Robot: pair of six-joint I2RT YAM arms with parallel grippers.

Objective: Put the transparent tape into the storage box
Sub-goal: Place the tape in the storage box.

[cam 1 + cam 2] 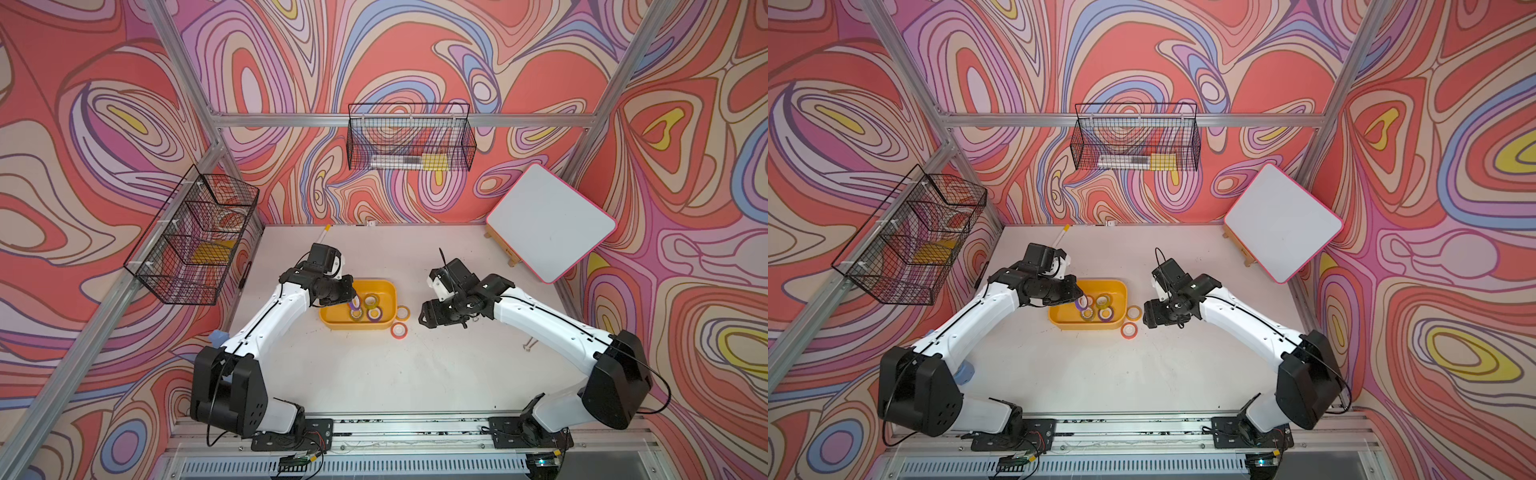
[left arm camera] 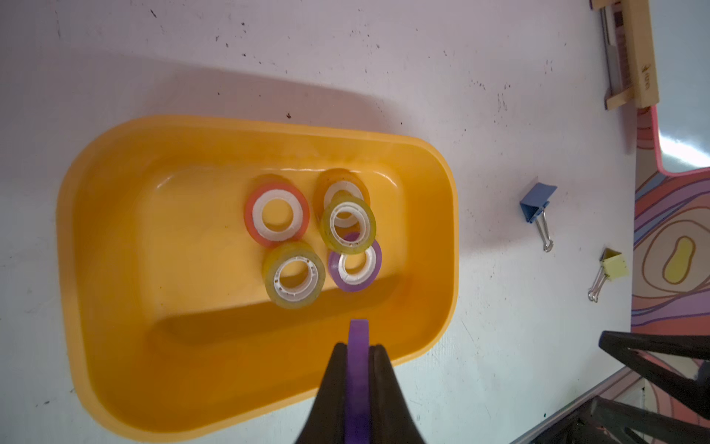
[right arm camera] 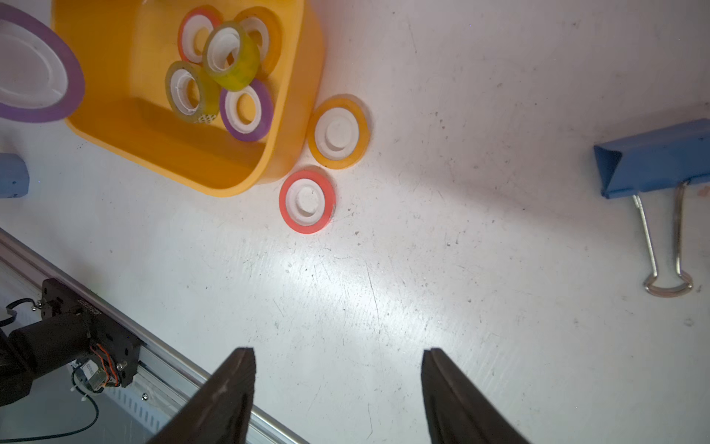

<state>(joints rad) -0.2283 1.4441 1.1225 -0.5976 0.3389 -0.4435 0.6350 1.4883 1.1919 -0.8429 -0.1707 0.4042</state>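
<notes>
Starting nearest us: why are two rolls outside the box (image 3: 292,127)?

— We judge them still pending. The red roll (image 3: 307,202) and yellow roll (image 3: 339,132) lie flat, holes upward, beside its wall. The right gripper (image 3: 338,351) is spread and empty.

— And the left gripper (image 2: 359,348)?

— Clenched on a purple roll (image 2: 358,332), on edge, axis level across the fingers, over the box, apparently for release. Inside, a leaning roll (image 2: 347,226) tops four flat ones.

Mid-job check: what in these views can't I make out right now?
Left wrist view: purple roll edge-on, faces hidden by left end effector.
Left wrist view: yellow roll in storage box mostly under olive roll.
Both top views: back basket contents too small behind mesh.
</notes>
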